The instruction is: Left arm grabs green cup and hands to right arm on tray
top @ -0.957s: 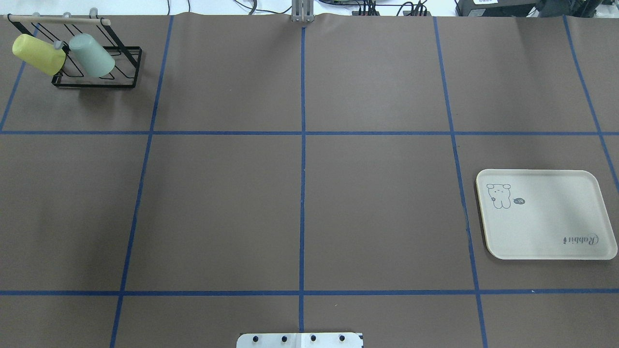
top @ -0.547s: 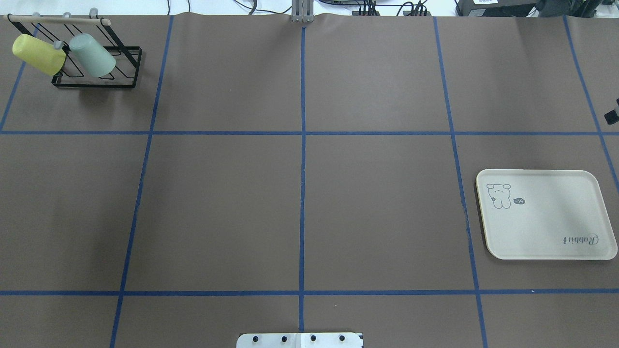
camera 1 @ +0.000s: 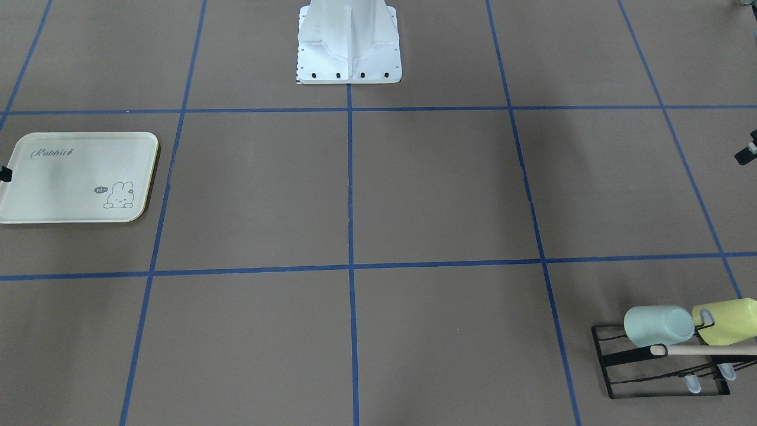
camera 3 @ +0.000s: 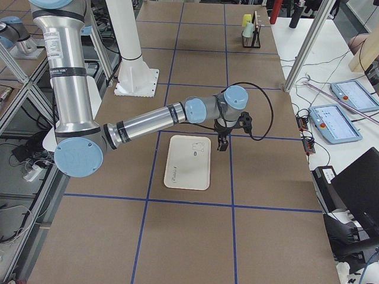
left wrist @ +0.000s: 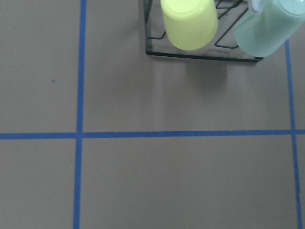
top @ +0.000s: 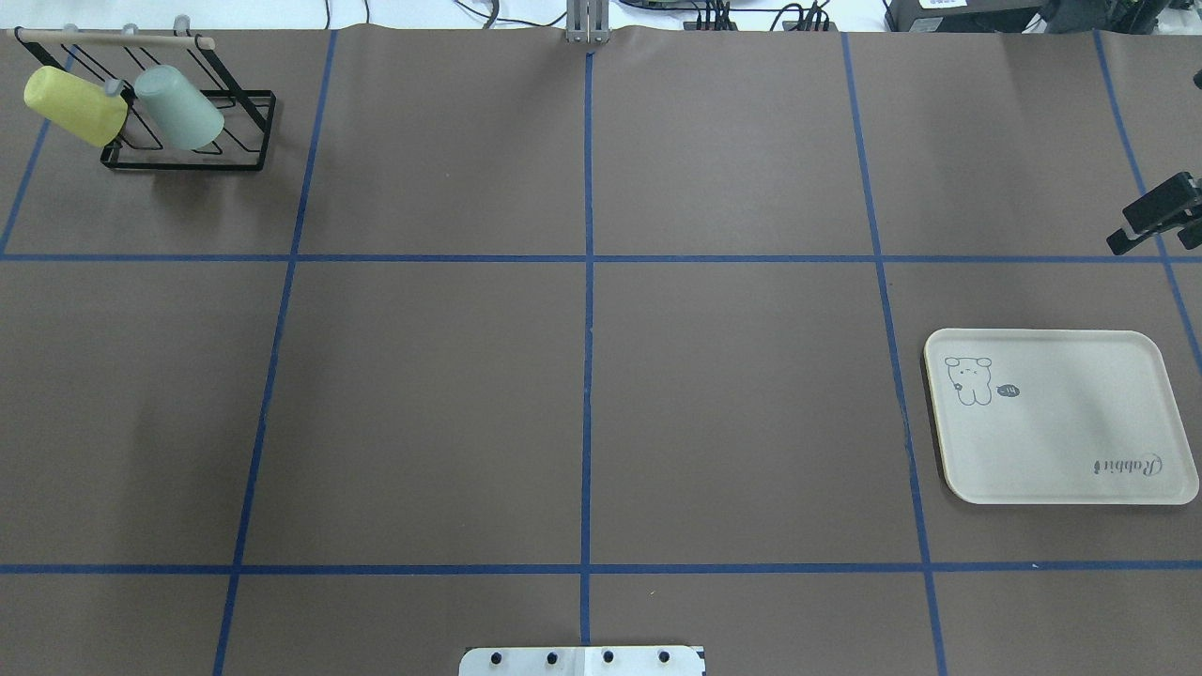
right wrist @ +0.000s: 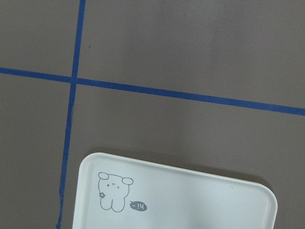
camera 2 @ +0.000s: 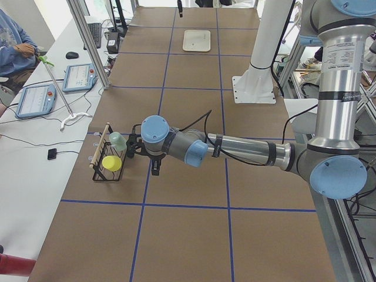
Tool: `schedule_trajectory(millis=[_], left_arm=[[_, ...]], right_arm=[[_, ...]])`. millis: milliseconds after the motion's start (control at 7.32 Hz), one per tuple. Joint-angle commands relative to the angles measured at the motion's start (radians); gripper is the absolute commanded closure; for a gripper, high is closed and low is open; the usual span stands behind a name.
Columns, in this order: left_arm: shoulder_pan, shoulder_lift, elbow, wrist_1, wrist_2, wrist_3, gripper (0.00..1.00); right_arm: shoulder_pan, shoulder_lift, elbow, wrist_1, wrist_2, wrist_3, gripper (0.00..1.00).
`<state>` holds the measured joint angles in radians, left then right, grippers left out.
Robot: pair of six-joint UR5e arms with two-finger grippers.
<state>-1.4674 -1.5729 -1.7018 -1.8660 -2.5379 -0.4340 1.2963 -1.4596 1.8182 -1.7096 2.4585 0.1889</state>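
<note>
The pale mint-green cup [top: 178,106] hangs tilted on a black wire rack [top: 246,131] at the far left corner, beside a yellow-green cup [top: 75,105]. In the left wrist view the green cup [left wrist: 269,26] is at the top right. My left gripper [camera 2: 154,170] hovers just beside the rack; it is wide open. The cream tray [top: 1061,418] lies at the near right and holds nothing. My right gripper [top: 1141,230] is beyond the tray's far side at the view's edge, also wide open.
The rack has a wooden bar [camera 1: 704,350] along its top. The white robot base [camera 1: 349,47] stands at the middle of the near table edge. Blue tape lines divide the brown table [top: 582,376].
The right gripper has come further into the overhead view from the right edge; at first it was out of sight. Cups, rack and tray have not moved.
</note>
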Motion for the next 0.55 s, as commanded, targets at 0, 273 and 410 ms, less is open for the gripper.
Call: schedule_trajectory(millis=[0,273,410], left_arm=[[0.108,-0.047,-0.018,-0.007,0.118,-0.123,0.0],[0.163,-0.202,0.026,0.197,0.133,-0.12,0.0],[0.165,-0.304,0.063,0.3,0.137,-0.121,0.0]], right_arm=[[-0.031,0.002,0.0,0.033,-0.004,0.02,0.0],[-0.034,0.002,0.001,0.033,-0.004,0.018,0.0],[-0.037,0.002,0.007,0.034,-0.004,0.018,0.0]])
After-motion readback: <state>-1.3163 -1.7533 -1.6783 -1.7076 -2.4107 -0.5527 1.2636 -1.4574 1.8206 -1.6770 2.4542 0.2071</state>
